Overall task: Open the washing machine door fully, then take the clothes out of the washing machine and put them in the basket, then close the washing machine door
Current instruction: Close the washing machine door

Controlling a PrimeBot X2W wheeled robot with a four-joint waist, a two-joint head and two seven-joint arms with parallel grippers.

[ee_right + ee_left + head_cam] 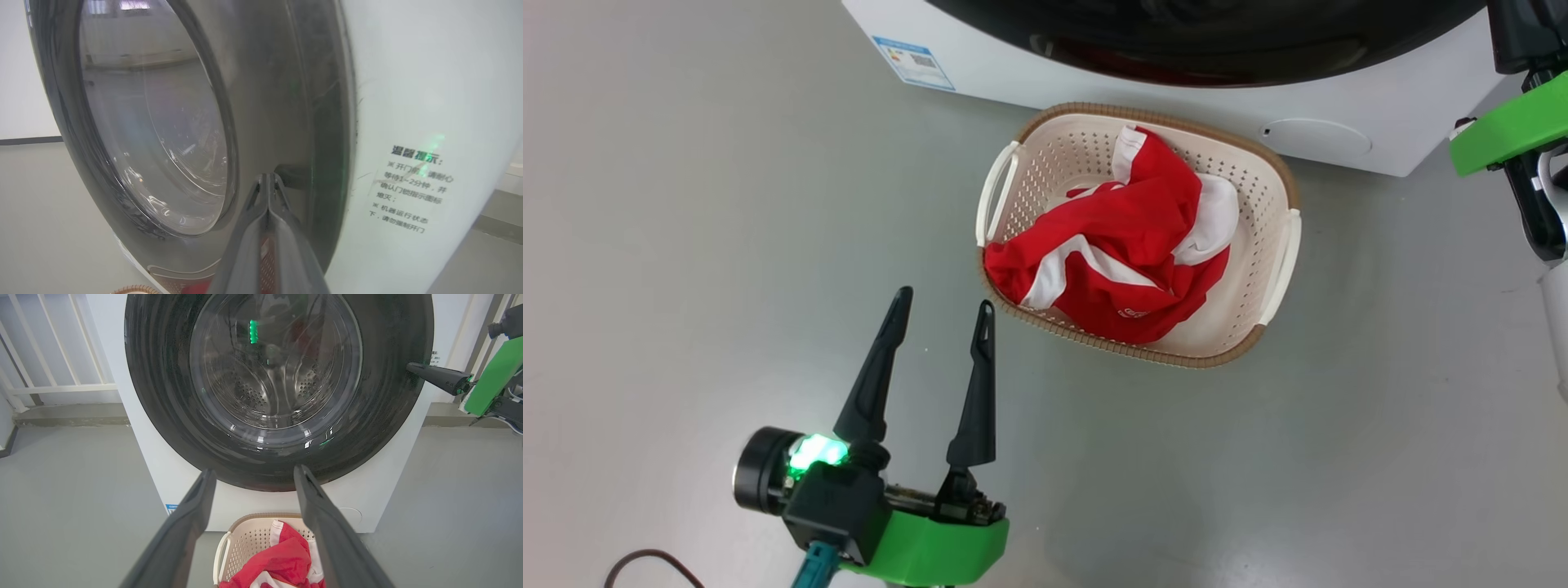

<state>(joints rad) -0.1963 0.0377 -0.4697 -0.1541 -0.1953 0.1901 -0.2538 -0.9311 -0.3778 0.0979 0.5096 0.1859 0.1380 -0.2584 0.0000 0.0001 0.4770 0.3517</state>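
Now | left claw [945,297] spread near basket [1054,155] | right claw [267,176] pinched at door [155,122]

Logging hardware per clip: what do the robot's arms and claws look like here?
The left claw has two long, tapering dark grey fingers on a bright green plastic shell, with a black block carrying a glowing green light, a black cylinder and a teal connector. The right claw has matching dark fingers and a green shell.

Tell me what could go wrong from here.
The shut right gripper touches the glossy washing machine door near its edge with narrow tips; it may slip off before the door latches. The basket stands close below the door, clothes lapping its rim; a slipping arm could knock it.
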